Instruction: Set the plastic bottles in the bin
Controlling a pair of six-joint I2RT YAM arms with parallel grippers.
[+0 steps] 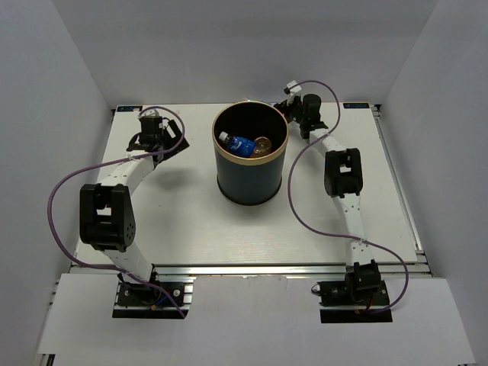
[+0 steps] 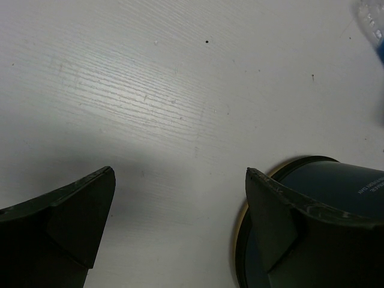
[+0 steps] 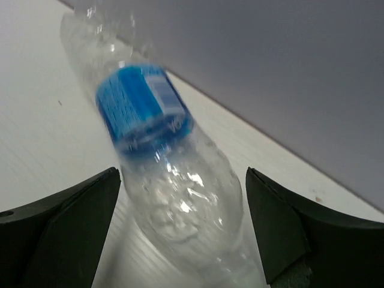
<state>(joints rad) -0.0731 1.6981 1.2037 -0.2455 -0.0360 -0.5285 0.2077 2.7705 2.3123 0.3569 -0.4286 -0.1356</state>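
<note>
Right tool (image 3: 181,175) stands wide apart, clamped on nothing; a clear bottle (image 3: 161,150) (blue label, somewhat blurred) sits between its fingers. Left tool (image 2: 180,174) is likewise apart above the bench (image 2: 150,90), the bin (image 2: 339,186) just beyond one finger.
</note>
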